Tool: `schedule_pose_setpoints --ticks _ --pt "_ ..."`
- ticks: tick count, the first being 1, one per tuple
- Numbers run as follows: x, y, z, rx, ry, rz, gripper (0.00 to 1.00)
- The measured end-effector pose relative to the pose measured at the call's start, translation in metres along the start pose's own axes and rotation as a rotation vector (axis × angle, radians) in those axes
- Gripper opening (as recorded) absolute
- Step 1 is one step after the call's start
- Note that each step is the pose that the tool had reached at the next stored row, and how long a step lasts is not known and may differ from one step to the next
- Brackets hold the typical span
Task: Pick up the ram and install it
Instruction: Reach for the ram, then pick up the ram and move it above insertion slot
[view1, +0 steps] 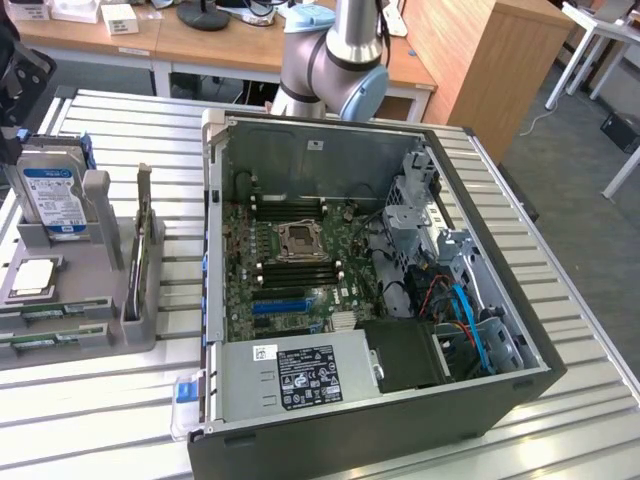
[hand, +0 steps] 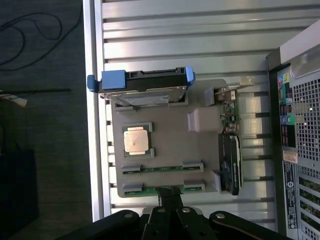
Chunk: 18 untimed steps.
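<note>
The gripper (hand: 167, 199) hangs over the near edge of the gray holder (hand: 200, 150), fingers together and gripping nothing. The ram sticks (hand: 162, 169) stand edge-up in the holder's slots beside the processor chip (hand: 137, 140), probably so that their top edges can be pinched.

Tray (hand: 200, 150) as clock, hard drive (hand: 142, 82) = 12: processor (hand: 136, 140) at 9, expansion card (hand: 231, 160) on edge at 3, inner ram (hand: 162, 169) and outer ram (hand: 149, 189) at 6 (both standing edge-up). Gripper (hand: 170, 194), fingers together, over outer ram's middle.
</note>
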<state>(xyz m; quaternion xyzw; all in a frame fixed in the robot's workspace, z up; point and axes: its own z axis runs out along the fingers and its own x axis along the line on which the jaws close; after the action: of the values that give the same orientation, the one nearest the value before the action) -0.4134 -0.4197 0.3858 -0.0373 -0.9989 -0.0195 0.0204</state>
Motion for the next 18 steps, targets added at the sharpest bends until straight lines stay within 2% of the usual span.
schedule_pose_setpoints --ticks 2,18 --pt "-0.0002 -0.003 -0.0001 0.0001 -0.0001 0.0 0.11" --pt "-0.0002 -0.0031 -0.0001 0.0004 0.0004 -0.009 0.11"
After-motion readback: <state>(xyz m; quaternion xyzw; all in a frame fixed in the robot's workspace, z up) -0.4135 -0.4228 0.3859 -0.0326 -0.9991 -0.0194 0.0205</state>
